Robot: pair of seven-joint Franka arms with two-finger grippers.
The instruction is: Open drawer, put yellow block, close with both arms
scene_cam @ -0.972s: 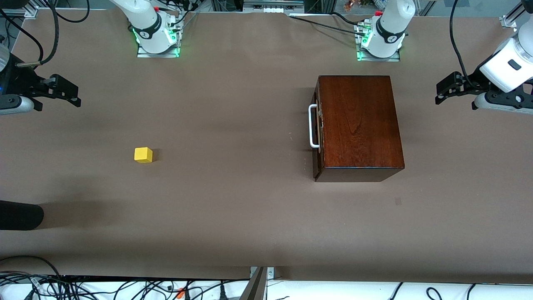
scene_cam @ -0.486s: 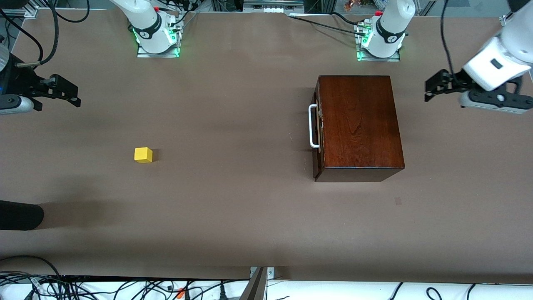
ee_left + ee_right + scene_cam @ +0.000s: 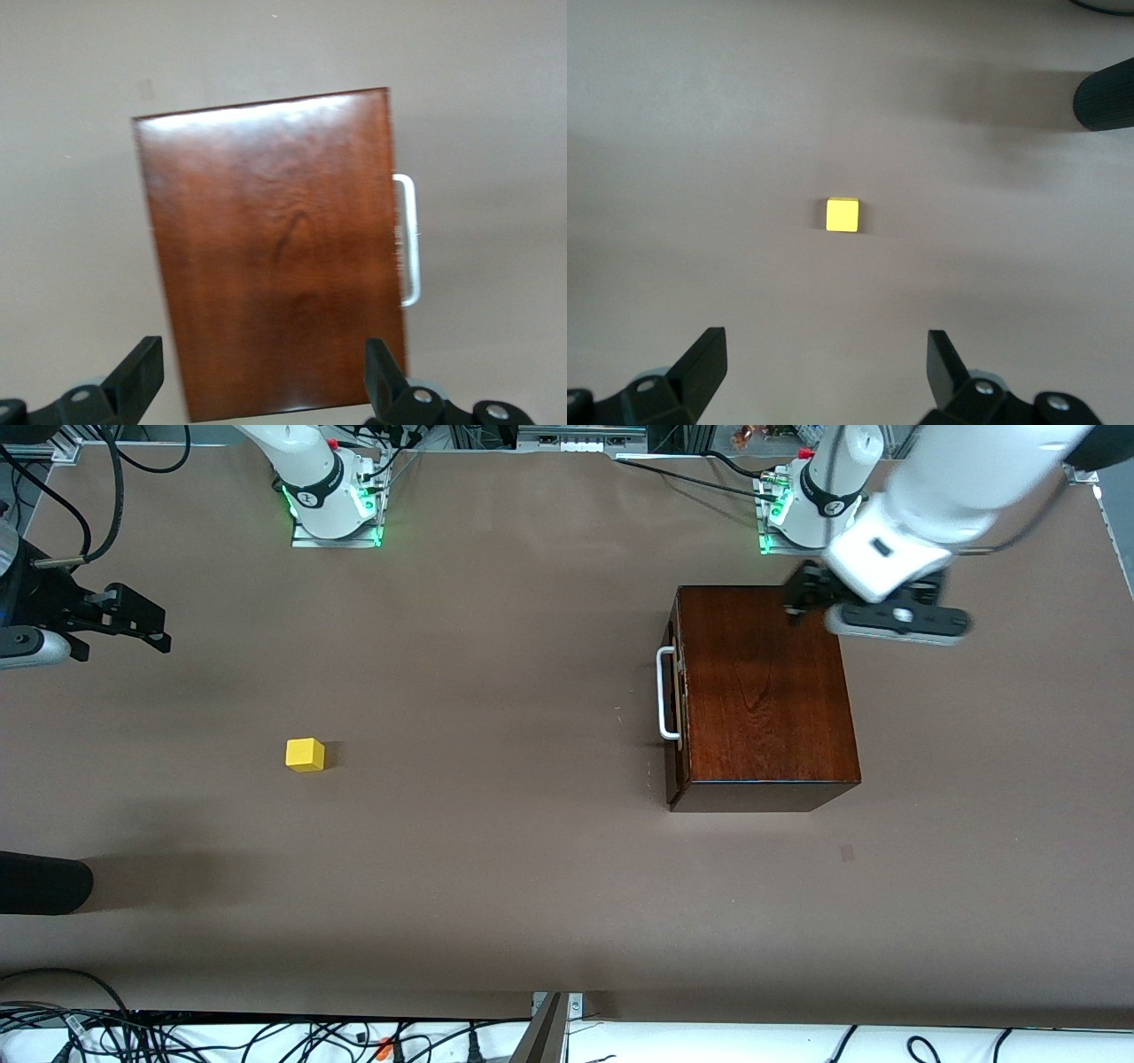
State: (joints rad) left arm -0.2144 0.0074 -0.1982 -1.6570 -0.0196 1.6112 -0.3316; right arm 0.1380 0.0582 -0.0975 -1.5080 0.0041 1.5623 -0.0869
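The drawer (image 3: 677, 700) is shut in its dark mahogany box (image 3: 764, 691), with the white handle (image 3: 664, 693) facing the right arm's end of the table. My left gripper (image 3: 796, 600) hangs open over the box's edge nearest the arm bases. In the left wrist view the box (image 3: 275, 257) and handle (image 3: 407, 239) lie under the open left gripper (image 3: 263, 376). The yellow block (image 3: 305, 754) sits alone on the table. My right gripper (image 3: 159, 627) waits open at its end of the table; in its wrist view the block (image 3: 842, 215) lies ahead of the open gripper (image 3: 828, 367).
A dark rounded object (image 3: 44, 881) pokes in at the table's edge near the right arm's end, nearer the front camera than the block; the same dark object (image 3: 1103, 93) shows in the right wrist view. Cables (image 3: 221, 1036) run along the near edge. The arm bases (image 3: 332, 500) stand along the top.
The left arm has swung in from the left arm's end of the table to over the box. The right arm, the block and the box have not moved.
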